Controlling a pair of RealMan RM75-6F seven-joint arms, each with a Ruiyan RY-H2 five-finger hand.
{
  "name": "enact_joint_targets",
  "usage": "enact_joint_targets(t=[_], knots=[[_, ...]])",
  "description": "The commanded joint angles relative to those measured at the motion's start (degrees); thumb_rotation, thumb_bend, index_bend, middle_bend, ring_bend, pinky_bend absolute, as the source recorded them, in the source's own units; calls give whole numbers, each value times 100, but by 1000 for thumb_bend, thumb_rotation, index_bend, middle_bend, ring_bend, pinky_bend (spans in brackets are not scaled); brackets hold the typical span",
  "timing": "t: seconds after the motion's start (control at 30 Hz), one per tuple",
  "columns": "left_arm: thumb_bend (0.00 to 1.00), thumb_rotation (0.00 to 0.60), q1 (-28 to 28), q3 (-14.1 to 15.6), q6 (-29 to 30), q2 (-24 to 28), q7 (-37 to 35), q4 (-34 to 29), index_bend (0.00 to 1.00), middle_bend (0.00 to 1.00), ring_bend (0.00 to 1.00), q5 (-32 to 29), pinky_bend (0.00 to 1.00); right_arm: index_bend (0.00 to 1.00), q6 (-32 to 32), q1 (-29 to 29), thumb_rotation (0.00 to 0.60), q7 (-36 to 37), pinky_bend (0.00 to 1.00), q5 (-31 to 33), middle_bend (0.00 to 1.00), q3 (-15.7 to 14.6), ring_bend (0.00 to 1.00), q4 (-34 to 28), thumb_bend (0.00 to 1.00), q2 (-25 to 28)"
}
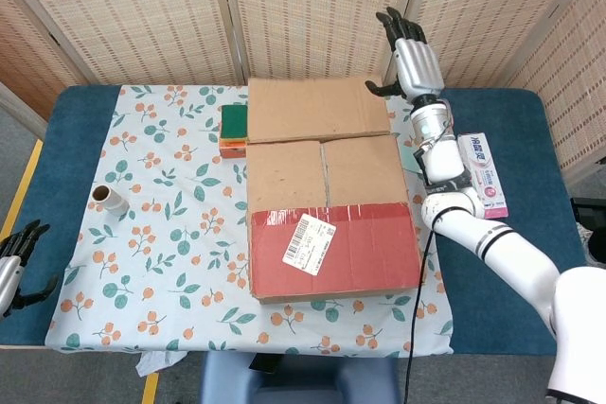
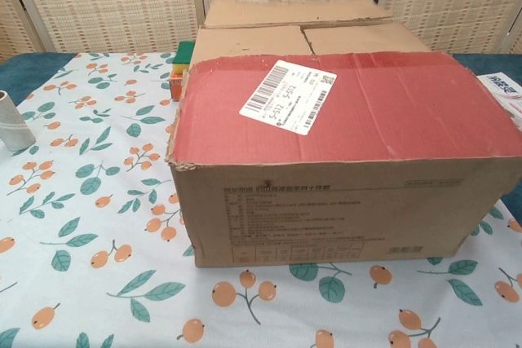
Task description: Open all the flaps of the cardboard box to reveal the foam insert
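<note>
At the head view's lower left edge, the left hand [image 1: 14, 262] hangs over the table's left end, partly cut off by the frame, its dark fingers [image 1: 28, 232] apart and holding nothing. Well to the right of those fingers a small cardboard tube [image 1: 114, 199] stands on the flower-printed cloth [image 1: 161, 234]. Further right sits the cardboard box [image 1: 327, 205], its far flap [image 1: 317, 109] folded back flat, two inner flaps [image 1: 322, 172] lying closed, and the near red-taped flap [image 1: 360, 253] with its white shipping label [image 1: 310, 243] also down; whatever lies inside is hidden. A green and orange sponge [image 1: 233, 127] is half concealed behind the box's left corner. At the far flap's right corner the right hand [image 1: 414, 59] is raised, fingers [image 1: 398, 21] spread and pointing up, the thumb just at the flap's edge; whether it touches is hard to tell. Right of these fingers a pink and white packet [image 1: 483, 175] lies on the blue table. Woven rattan screens [image 1: 312, 7] close off the room behind. The chest view shows neither hand.
</note>
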Motion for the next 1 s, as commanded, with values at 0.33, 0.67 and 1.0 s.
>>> enact_joint_targets(t=[0.33, 0.67, 1.0], knots=[[460, 600, -54, -20, -115, -65, 332, -68, 0, 14, 0, -74, 0, 0, -277, -2068, 600, 2385, 8, -1317, 0, -678, 0, -4069, 282, 2635], [460, 600, -163, -39, -283, -113, 455, -47, 0, 14, 59, -93, 0, 0, -705, -2515, 600, 5690, 257, -3202, 0, -1099, 41, -4407, 282, 3305], [460, 600, -140, -75, -274, -140, 588, -64, 0, 74, 83, -223, 0, 0, 228, -1663, 600, 9340, 257, -5297, 50, -2539, 114, -2788, 281, 2759]])
